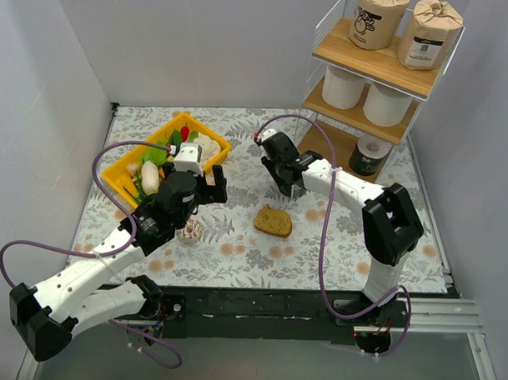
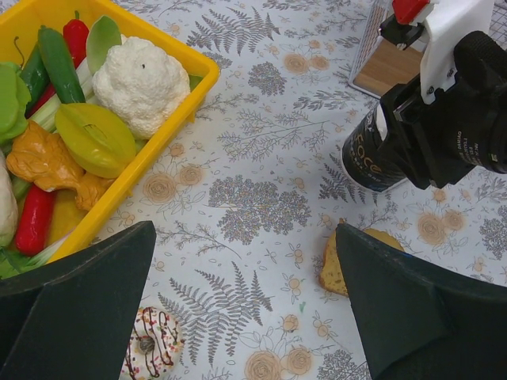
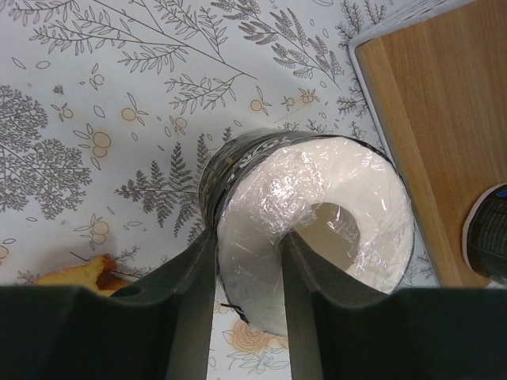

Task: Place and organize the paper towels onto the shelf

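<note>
My right gripper (image 3: 245, 265) is shut on a dark-wrapped paper towel roll (image 3: 309, 222), one finger in its core and one outside its wall. It holds the roll just left of the shelf's bottom board (image 3: 444, 119); the left wrist view shows the roll (image 2: 368, 162) low by the table. The shelf (image 1: 341, 45) stands at the back right with two tan rolls (image 1: 378, 19) on top, two white rolls (image 1: 343, 86) in the middle and a second dark roll (image 1: 370, 155) on the bottom tier. My left gripper (image 2: 245, 309) is open and empty above the table.
A yellow tray (image 1: 113, 175) of toy vegetables with a white cauliflower (image 2: 142, 79) sits at the back left. A bread slice (image 1: 273, 221) lies between the arms, and a donut (image 1: 190, 230) lies under my left gripper (image 1: 212, 187).
</note>
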Available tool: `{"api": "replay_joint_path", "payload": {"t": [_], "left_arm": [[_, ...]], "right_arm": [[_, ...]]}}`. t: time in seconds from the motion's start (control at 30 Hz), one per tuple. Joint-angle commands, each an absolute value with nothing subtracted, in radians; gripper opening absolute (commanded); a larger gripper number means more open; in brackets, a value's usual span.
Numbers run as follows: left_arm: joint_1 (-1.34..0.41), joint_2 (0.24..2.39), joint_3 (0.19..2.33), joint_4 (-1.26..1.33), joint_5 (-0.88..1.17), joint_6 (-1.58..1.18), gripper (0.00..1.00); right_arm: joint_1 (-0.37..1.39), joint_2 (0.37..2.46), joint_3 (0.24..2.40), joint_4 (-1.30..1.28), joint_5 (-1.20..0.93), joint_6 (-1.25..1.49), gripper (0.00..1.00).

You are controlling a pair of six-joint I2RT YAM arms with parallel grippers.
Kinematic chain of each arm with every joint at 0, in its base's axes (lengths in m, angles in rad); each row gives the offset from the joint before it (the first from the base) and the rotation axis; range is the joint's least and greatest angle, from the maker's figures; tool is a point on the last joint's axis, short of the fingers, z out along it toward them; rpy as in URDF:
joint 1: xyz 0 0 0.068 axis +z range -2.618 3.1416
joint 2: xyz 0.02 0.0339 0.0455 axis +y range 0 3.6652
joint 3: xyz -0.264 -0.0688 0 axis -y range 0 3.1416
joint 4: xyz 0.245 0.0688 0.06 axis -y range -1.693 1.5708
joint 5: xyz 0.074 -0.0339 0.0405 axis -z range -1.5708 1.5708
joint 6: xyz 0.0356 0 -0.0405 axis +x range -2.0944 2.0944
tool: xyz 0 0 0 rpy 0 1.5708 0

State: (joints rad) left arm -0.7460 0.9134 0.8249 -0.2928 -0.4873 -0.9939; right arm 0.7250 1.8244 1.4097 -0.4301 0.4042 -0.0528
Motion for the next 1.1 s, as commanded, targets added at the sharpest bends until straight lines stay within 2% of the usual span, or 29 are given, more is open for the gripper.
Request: {"api": "replay_joint_path", "payload": {"t": [0.0, 0.23, 0.3, 0.5, 0.83, 1.07], "left_arm": [[-0.744, 0.907, 0.828, -0.307, -0.508, -0.98, 0.98], [-0.744, 0.916, 0.83, -0.31, -0.506, -0.982, 0.98], [-0.744, 0.916, 0.83, -0.31, -0.505, -0.982, 0.98], [-0.744, 0.92, 0.83, -0.311, -0.495, -0.982, 0.98], [-0.744, 0.92, 0.828, -0.314, -0.491, -0.983, 0.98], [-0.744, 0.928, 0.828, -0.314, -0.491, -0.98, 0.98]], "right_arm": [[0.724, 1.793, 1.397, -0.4, 0.471, -0.181, 0.33], [0.695, 1.703, 1.299, -0.25, 0.567, -0.417, 0.32], [0.684, 1.666, 1.24, -0.14, 0.574, -0.489, 0.32], [0.627, 1.6, 1.097, 0.148, 0.506, -0.742, 0.32], [0.525, 1.618, 0.993, 0.351, 0.327, -0.942, 0.33], [0.503, 1.674, 0.999, 0.374, 0.276, -0.989, 0.35]]}}
